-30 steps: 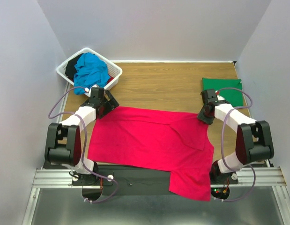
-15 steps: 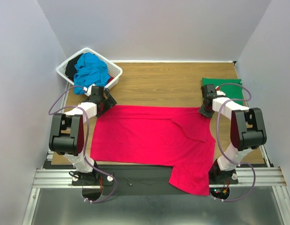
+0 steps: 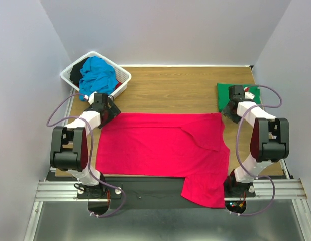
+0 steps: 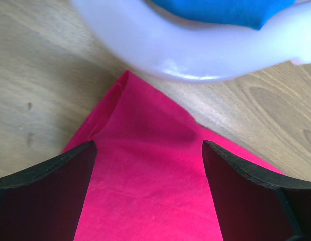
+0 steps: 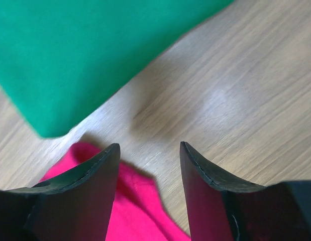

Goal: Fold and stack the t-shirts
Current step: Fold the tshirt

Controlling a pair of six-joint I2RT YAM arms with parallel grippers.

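- Left gripper (image 4: pixel 147 145) sitting wide open, empty, over the pink tee (image 3: pixel 160 145), far-left corner.
- Right gripper (image 5: pixel 148 145) just widening, dropping far-right corner, backing toward green tee (image 5: pixel 95 50) at far right.
- Pink tee now lying flat mid-table; folding likely coming next.

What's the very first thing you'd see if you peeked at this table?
The big bright pink t-shirt is spread flat across the middle of the table, with one part hanging over the near edge. Next come the white basket in the far left corner with a crumpled blue t-shirt inside, and the folded green t-shirt at the far right.
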